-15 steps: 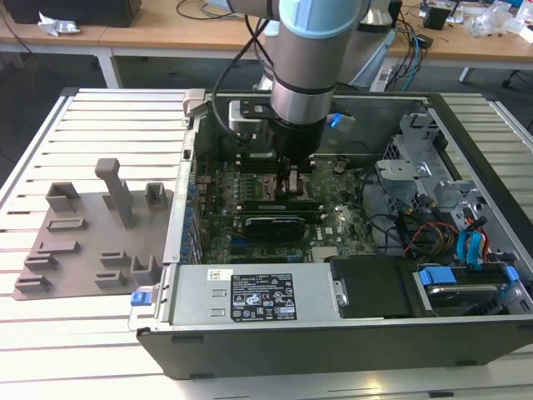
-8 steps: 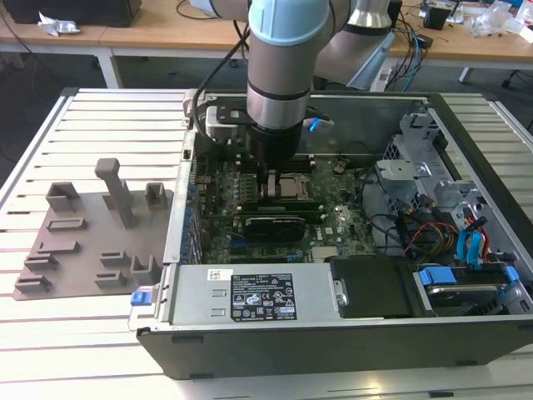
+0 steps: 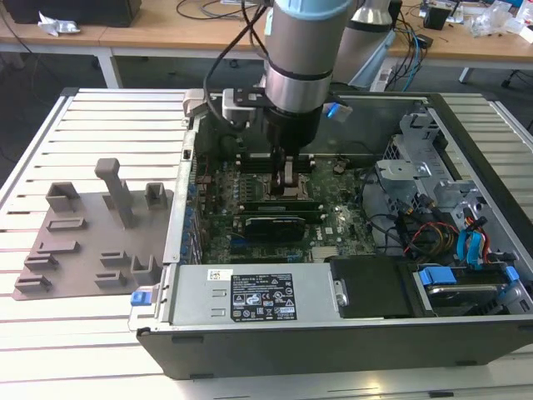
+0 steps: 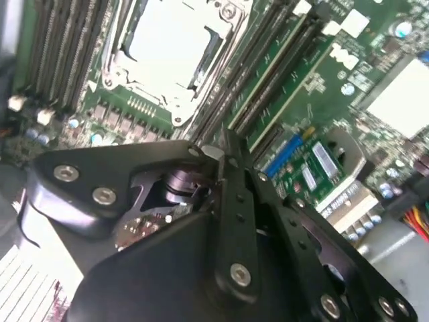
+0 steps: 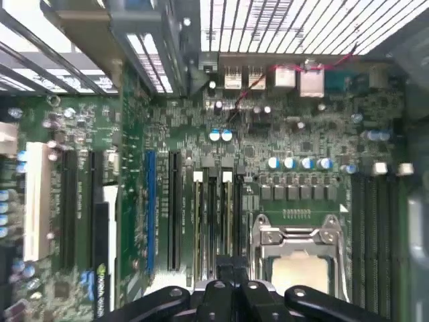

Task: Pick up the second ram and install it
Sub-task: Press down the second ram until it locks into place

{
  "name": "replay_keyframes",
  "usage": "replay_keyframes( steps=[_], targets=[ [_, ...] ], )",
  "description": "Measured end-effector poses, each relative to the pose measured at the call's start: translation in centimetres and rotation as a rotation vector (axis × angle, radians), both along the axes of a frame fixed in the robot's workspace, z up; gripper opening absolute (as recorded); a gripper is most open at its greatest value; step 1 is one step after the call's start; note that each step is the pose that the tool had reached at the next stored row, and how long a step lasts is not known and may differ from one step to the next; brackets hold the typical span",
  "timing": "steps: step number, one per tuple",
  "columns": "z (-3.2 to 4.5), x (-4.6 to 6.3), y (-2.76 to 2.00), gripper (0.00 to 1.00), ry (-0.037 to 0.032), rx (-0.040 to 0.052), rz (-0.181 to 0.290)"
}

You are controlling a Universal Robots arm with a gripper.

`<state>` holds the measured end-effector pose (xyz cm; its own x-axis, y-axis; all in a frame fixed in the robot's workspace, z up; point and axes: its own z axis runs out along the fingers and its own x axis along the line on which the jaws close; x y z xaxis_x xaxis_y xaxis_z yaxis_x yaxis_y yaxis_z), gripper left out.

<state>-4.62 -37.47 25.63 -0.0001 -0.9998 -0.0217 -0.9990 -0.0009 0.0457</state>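
Now we see the tool low inside the computer case, fingers pressed together over the memory slots | second ram seated in a slot beside the processor socket | grey holder tray on worktop, well apart.

In the exterior view the pincer shows below the arm's wrist, its fingers closed with nothing between them. In the second wrist view the pincer's black body blocks much of the motherboard. The processor socket is cut off by the frame edge in the first wrist view.
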Motion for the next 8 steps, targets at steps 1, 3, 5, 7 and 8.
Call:
replay_keyframes(
  steps=[1,3,5,7,8],
  targets=[
    [0.83,0.0,0.0,0.1,0.0,0.0,0.0],
    [3.34,0.0,0.0,0.1,0.0001,-0.0001,0.0],
    [5.32,0.0,0.0,0.1,0.0,-0.0001,0.0],
    [7.14,0.0,0.0,0.1,0.0,0.0,0.0],
    [7.67,0.0,0.0,0.1,0.0,0.0,0.0]
  ],
)
